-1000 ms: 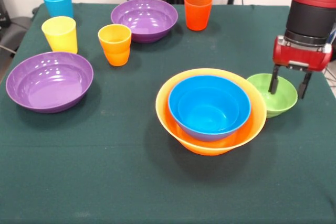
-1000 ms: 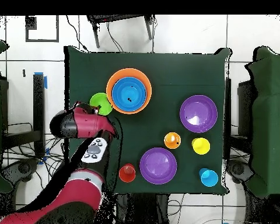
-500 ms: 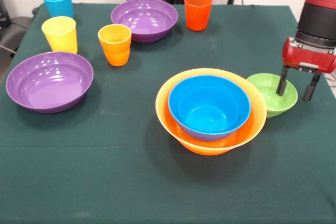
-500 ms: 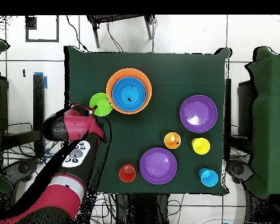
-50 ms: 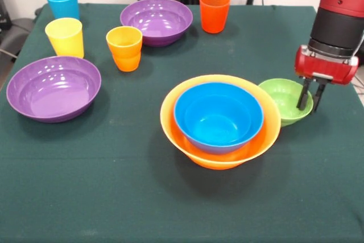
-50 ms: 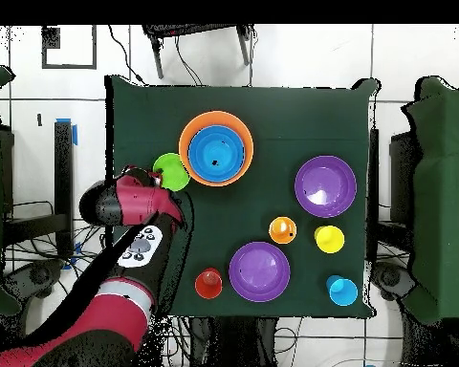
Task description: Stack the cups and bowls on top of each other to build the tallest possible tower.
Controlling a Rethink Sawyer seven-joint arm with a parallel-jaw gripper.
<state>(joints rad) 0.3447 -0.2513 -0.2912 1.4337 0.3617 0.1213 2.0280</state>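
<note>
Progress so far gives you only the blue bowl [image 5: 219, 116] nested in the orange bowl [image 5: 187, 143], while your end effector [image 5: 309, 102] pinches the green bowl [image 5: 281, 99]'s rim beside it.

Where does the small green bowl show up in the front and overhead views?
Front view: green bowl at right, against the large orange bowl, gripper at its rim.
Overhead view: green bowl left of centre.
Shared landmark: the orange bowl beside it.
</note>
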